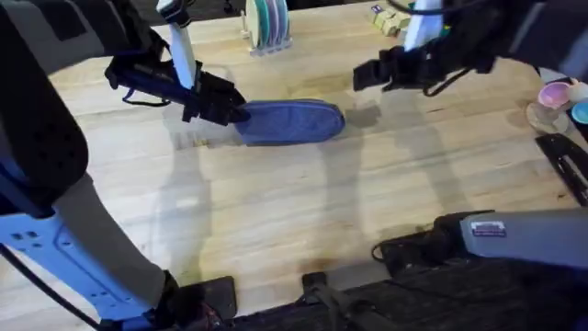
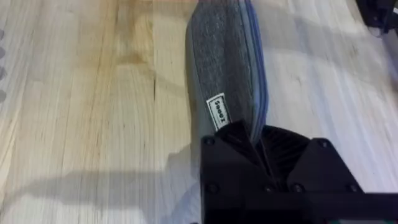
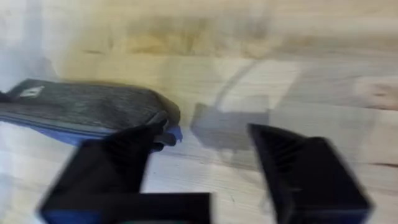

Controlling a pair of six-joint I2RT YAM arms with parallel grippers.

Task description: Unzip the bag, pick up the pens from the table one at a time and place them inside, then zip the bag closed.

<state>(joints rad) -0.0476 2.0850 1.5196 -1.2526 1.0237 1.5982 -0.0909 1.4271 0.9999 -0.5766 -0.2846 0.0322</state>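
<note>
The bag (image 1: 292, 120) lies on the table (image 1: 303, 221) in the upper centre of the overhead frame, its long axis running left to right across the picture.

The left gripper (image 1: 237, 114) is clamped on the bag's left end; in the left wrist view its fingers pinch the fabric just beside the white label (image 2: 219, 111), and the bag extends away toward the top of that frame. The right gripper (image 1: 365, 75) is to the upper right of the bag's right end, apart from it. Its jaws stand wide open and hold nothing.

Expect the bag to handle as light, soft fabric: it will likely fold or slide unless one end is anchored, so keep the left hold in place. The blue zipper edge (image 2: 259, 74) runs along the bag's length. Judge the zipper pull (image 3: 173, 135) to be the small blue tab at the rounded right end; the right gripper is moving away from there.
</note>
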